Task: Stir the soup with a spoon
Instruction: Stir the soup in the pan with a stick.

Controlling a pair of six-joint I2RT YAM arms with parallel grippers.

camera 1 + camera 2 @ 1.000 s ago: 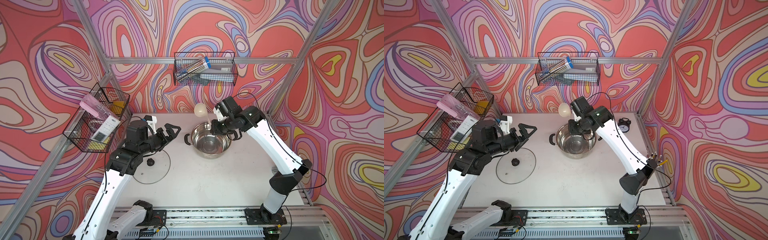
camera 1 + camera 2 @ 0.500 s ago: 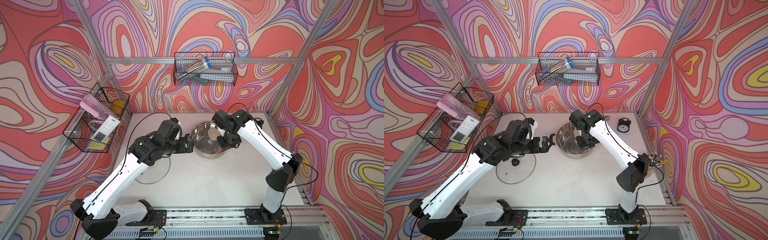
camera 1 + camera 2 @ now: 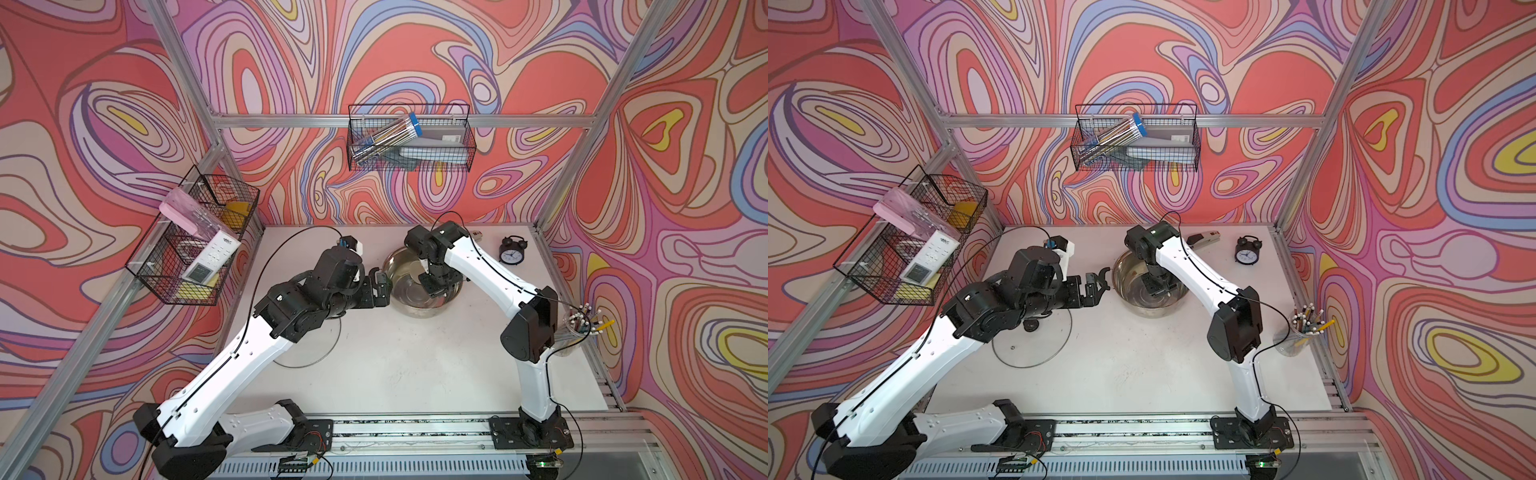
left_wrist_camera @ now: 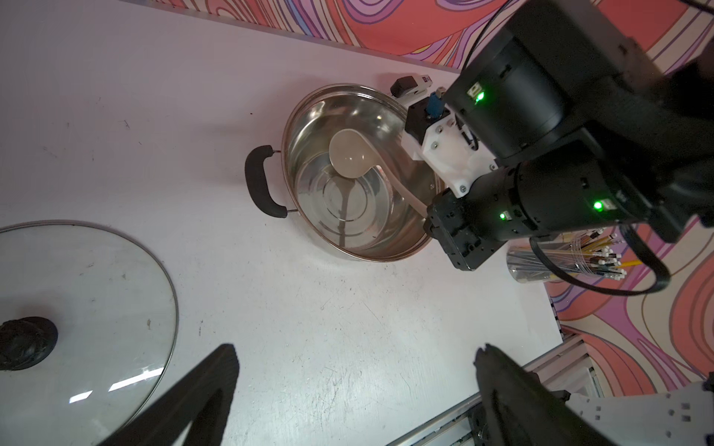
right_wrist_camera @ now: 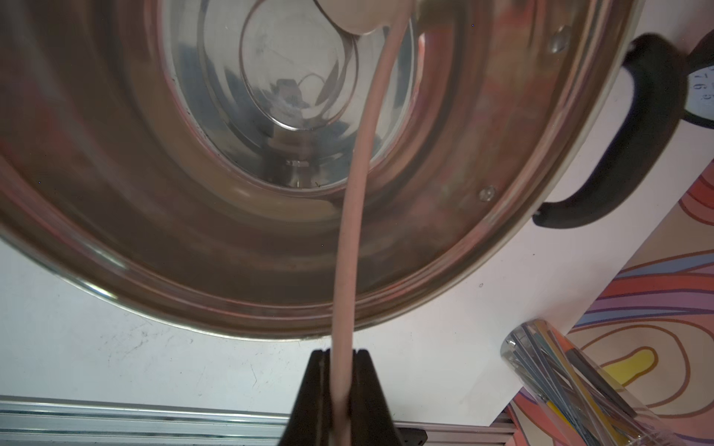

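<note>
The shiny steel pot stands at the back middle of the table, with black side handles. No soup shows; its bottom is bare metal. The cream spoon, a ladle, has its bowl low inside the pot. Its slim handle rises over the rim. My right gripper hangs over the pot, shut on that handle. My left gripper is wide open and holds nothing. It sits just left of the pot, by its left handle.
The glass lid with a black knob lies flat under my left arm. A black alarm clock and a stapler sit to the right of the pot, toward the back. A clear cup of pencils stands at the right edge. Wire baskets hang on the walls.
My right gripper has brought the ladle down from above the pot's back rim into the pot. My left arm has swung from over the lid toward the pot's left handle.
</note>
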